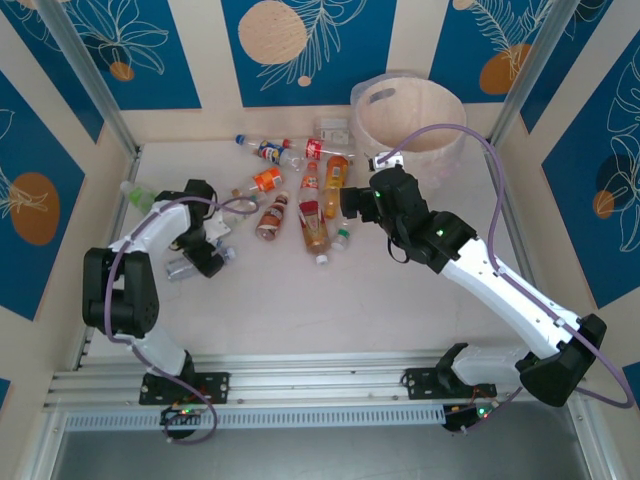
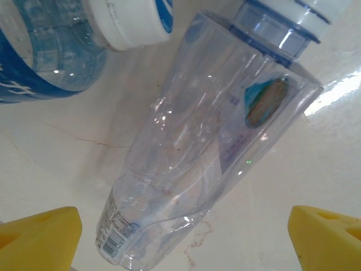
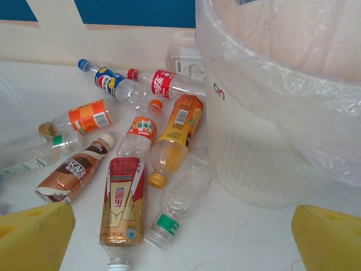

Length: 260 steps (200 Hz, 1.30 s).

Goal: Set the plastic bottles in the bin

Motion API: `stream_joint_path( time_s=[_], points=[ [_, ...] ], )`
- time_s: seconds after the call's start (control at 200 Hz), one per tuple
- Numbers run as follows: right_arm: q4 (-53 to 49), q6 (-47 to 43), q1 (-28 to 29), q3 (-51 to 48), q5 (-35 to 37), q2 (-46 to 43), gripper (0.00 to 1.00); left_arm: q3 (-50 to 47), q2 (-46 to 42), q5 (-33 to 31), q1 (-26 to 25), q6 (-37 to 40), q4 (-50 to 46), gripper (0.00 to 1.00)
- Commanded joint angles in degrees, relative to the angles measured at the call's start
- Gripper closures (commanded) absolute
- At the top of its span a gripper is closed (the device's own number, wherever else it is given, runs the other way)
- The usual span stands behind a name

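Clear crumpled plastic bottle (image 2: 197, 158) lies at twelve o'clock of the wide-open, empty left end effector (image 2: 183, 240), likely for grasping; right end effector (image 3: 183, 237) gapes empty.

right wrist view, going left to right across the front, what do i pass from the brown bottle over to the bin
brown coffee bottle → red-and-gold labelled bottle → clear bottle with green cap → bin
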Motion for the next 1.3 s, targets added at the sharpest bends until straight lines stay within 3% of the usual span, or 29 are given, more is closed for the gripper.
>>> stream_joint_path(
  time_s=[0.0,0.645,0.96,1.095,1.295],
  points=[
    [0.5,0.0,0.0,-1.4,1.5,0.2,0.01,-0.2,1.2,0.1,1.3,0.9,-0.2,0.07],
    [1.6,-0.6,-0.5,-2.0,1.5,0.1,0.01,1.0,11.0,0.4,0.7,-3.4,0.9,0.19],
    [2.7,0.1,-0.9,-3.7,1.3,0.0,0.01,2.1,10.7,1.0,-0.6,-5.1,1.2,0.45],
    [1.7,0.8,-0.9,-3.7,1.5,-0.2,0.01,3.0,7.5,4.5,-1.6,-5.5,-0.3,0.47],
    [-0.2,3.2,-1.1,-4.0,0.9,-1.4,0.01,4.9,-3.3,14.7,-3.0,-7.5,1.0,0.47]
  ],
)
